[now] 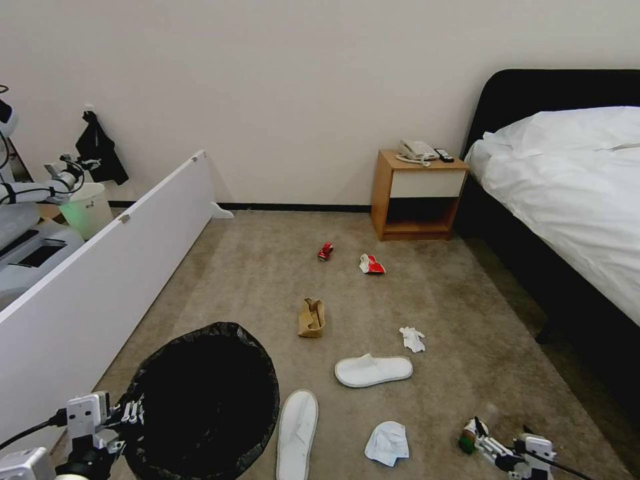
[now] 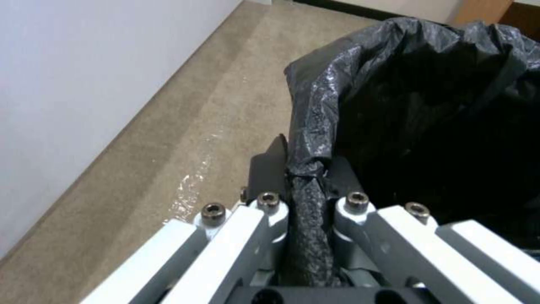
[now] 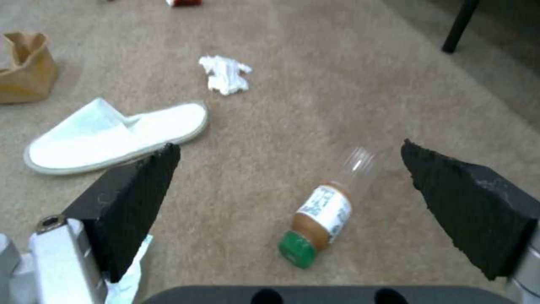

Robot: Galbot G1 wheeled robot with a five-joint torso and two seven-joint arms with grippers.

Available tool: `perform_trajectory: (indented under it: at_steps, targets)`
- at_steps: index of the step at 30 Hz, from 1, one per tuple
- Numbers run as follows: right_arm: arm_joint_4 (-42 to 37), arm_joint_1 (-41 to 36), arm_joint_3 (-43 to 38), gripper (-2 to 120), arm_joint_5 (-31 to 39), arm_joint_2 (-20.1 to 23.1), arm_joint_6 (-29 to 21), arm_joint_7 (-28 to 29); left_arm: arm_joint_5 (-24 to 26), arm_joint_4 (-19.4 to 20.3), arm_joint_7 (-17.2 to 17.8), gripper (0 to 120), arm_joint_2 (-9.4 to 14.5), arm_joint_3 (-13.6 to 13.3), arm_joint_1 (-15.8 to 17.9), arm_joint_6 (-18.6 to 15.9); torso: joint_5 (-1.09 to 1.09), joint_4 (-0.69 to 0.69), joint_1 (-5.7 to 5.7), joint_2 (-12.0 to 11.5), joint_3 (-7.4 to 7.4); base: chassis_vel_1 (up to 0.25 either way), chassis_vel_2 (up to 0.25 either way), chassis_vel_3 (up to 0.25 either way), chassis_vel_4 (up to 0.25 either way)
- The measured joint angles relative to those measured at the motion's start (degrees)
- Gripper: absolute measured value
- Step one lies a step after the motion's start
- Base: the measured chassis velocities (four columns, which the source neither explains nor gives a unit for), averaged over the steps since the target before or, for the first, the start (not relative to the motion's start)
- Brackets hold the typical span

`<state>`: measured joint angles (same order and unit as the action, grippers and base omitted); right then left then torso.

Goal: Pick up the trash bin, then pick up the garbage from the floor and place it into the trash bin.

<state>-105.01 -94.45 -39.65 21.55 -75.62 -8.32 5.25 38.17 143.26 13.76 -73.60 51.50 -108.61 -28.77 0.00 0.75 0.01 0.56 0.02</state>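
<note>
Black crinkly bag lines the trash bin (image 1: 207,400), its inside dark, contents impossible to tell; the left gripper (image 2: 306,202) is clamped on the bag-covered rim. The right gripper (image 3: 287,185) hangs spread wide over the small bottle (image 3: 326,215) with a green cap lying on the floor (image 1: 267,267). Nearby lie two white slippers (image 1: 373,370), a tissue (image 1: 412,339), farther off a brown paper bag (image 1: 311,317), then a red can (image 1: 325,251)

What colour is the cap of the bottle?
Green cap, best in the right wrist view.
</note>
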Motion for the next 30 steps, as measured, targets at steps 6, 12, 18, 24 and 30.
perform_trajectory:
  at_steps: [6, 12, 18, 24, 30]
  targets:
    - [3.86, 4.6, 2.02, 100, 1.38, -0.28, -1.61, 0.66, -0.66, 0.0, 0.03, 4, -1.05, -0.06, -0.16, -0.02, 0.0, 0.0, 0.0, 0.0, 0.0, 0.0, 0.0, 0.0, 0.0]
    - [9.38, 9.0, 3.88, 100, 1.16, -0.67, -1.86, 0.54, -1.11, 0.0, 0.05, 4, -1.95, -0.07, -0.19, -0.02, 0.0, 0.0, 0.0, 0.0, 0.0, 0.0, 0.0, 0.0, 0.0]
    - [14.41, 12.87, 5.17, 100, 0.82, -1.77, -2.52, 0.51, -1.29, 0.0, 0.05, 4, -2.56, 0.02, -0.17, -0.09, -0.01, 0.01, 0.0, 0.0, 0.0, 0.0, 0.0, 0.0, 0.0]
    - [18.58, 15.48, 5.95, 100, 0.11, -2.96, -5.67, 1.78, -1.51, -0.01, 0.09, 4, -3.04, 0.07, -0.07, -0.16, -0.01, 0.01, 0.0, 0.0, 0.0, 0.0, 0.0, 0.0, 0.0]
    - [21.02, 16.67, 5.4, 100, -0.2, -3.5, -6.83, 2.88, -1.48, -0.02, 0.09, 4, -3.06, 0.23, -0.04, -0.16, 0.0, 0.0, 0.0, 0.0, 0.0, 0.0, 0.0, 0.0, 0.0]
